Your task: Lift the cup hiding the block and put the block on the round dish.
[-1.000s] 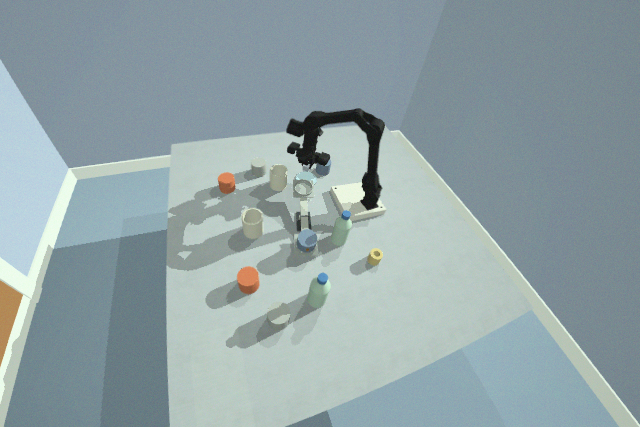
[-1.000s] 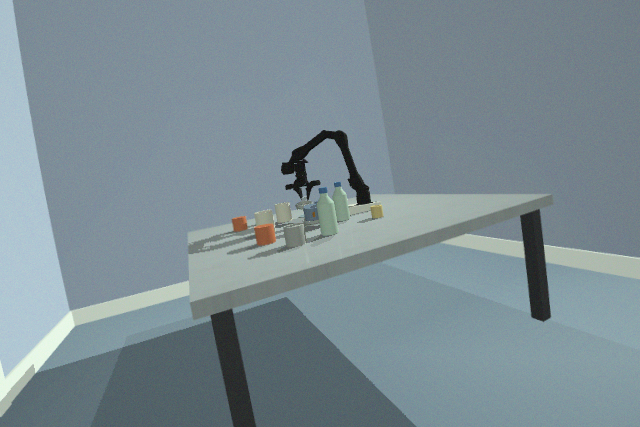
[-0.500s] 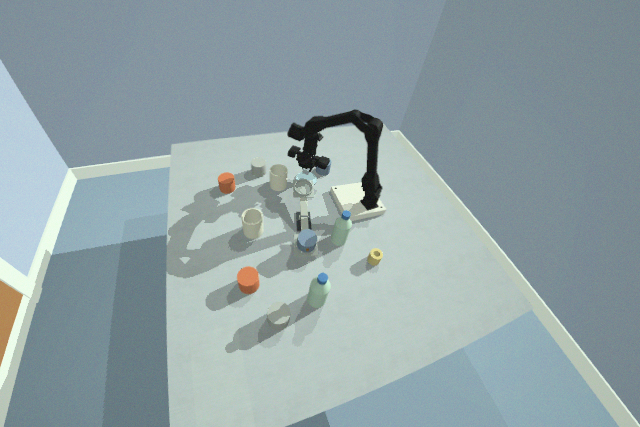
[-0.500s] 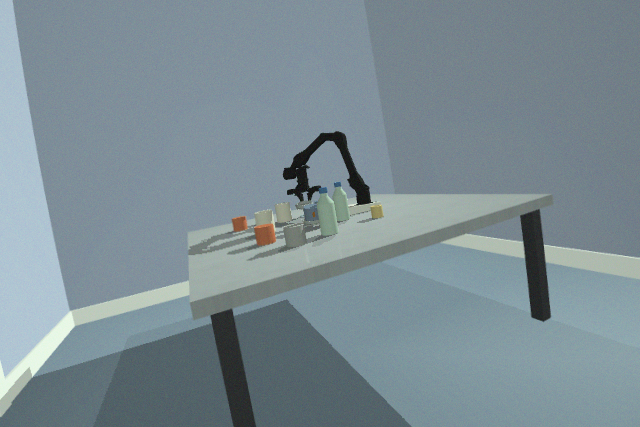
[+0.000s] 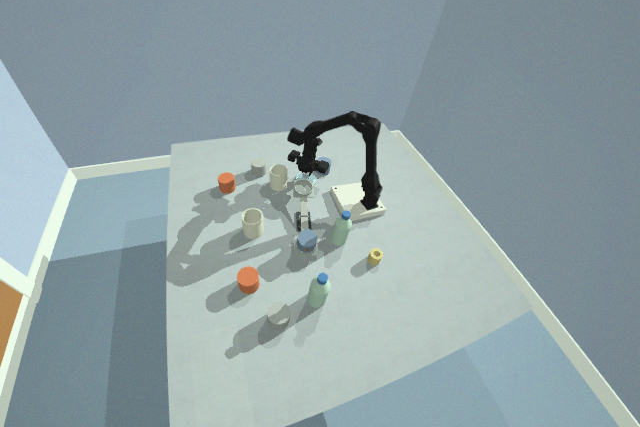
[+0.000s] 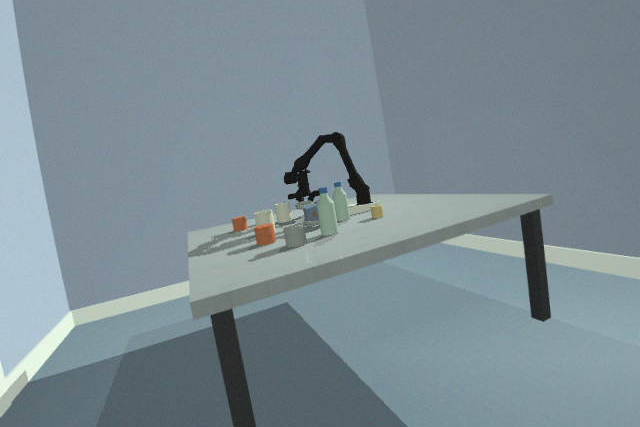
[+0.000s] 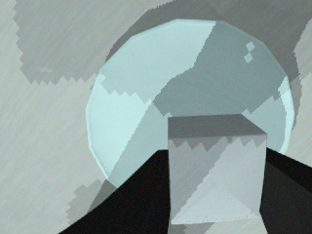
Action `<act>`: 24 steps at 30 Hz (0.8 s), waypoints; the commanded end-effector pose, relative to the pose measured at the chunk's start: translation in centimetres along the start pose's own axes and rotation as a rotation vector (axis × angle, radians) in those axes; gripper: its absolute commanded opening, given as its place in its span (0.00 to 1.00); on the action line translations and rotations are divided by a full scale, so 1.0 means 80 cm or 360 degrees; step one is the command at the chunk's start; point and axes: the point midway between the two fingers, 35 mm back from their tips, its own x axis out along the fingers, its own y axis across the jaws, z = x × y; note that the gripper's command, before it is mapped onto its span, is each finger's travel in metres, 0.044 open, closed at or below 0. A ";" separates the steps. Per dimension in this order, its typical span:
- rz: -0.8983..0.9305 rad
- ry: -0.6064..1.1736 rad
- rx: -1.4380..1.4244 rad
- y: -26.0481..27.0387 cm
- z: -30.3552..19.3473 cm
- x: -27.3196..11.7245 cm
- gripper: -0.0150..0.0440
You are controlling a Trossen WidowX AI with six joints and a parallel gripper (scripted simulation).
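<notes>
My gripper (image 5: 307,172) (image 6: 303,198) (image 7: 210,159) points down and is shut on a pale grey block (image 7: 216,171). In the wrist view the block overlaps the near part of the round, pale cyan dish (image 5: 299,177) (image 7: 127,112); its exact height above it is hard to tell. One blue cup (image 5: 307,239) (image 6: 308,212) stands on the near end of the balance (image 5: 303,208). The far pan (image 5: 303,188) bears no cup. The other blue cup (image 5: 328,170) is on the table behind and right of the gripper, partly hidden by it. No cup shows above the dish.
Cream mugs (image 5: 278,177) (image 5: 252,224) stand left of the balance, with orange cylinders (image 5: 226,183) (image 5: 248,280) and grey cylinders (image 5: 258,167) (image 5: 278,316) further out. Green bottles (image 5: 341,232) (image 5: 317,294) and a yellow ring-shaped piece (image 5: 375,259) are nearer the right and front.
</notes>
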 end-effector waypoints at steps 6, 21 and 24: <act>0.0021 0.0002 -0.0008 0.003 0.000 0.022 0.25; 0.0004 0.0000 0.0000 0.001 0.000 0.016 0.79; 0.0004 0.0000 0.0000 0.001 0.000 0.016 0.92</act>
